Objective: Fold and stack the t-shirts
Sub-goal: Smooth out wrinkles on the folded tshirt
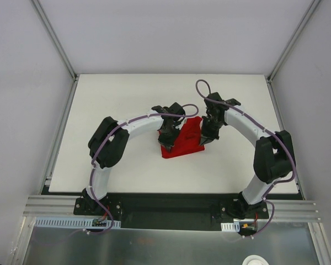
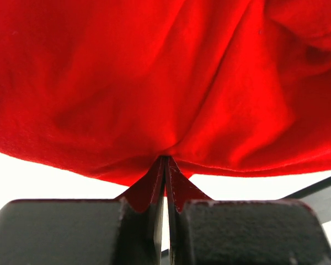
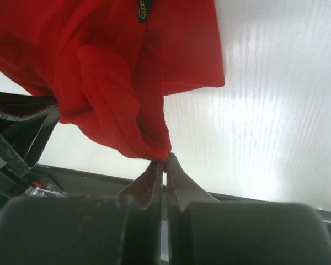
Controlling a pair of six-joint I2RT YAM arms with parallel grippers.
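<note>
Now we are pinching the red t-shirt [image 1: 183, 144] with both grippers: the left gripper [image 2: 164, 161] is clamping a fold, the right gripper [image 3: 165, 160] a bunched edge. It is sitting crumpled between them at mid-table [image 1: 116, 110]. We are judging that an even, level pull apart should spread it flat.

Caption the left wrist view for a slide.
Left gripper shut on a pinch of the red t-shirt, cloth bunched above.
</note>
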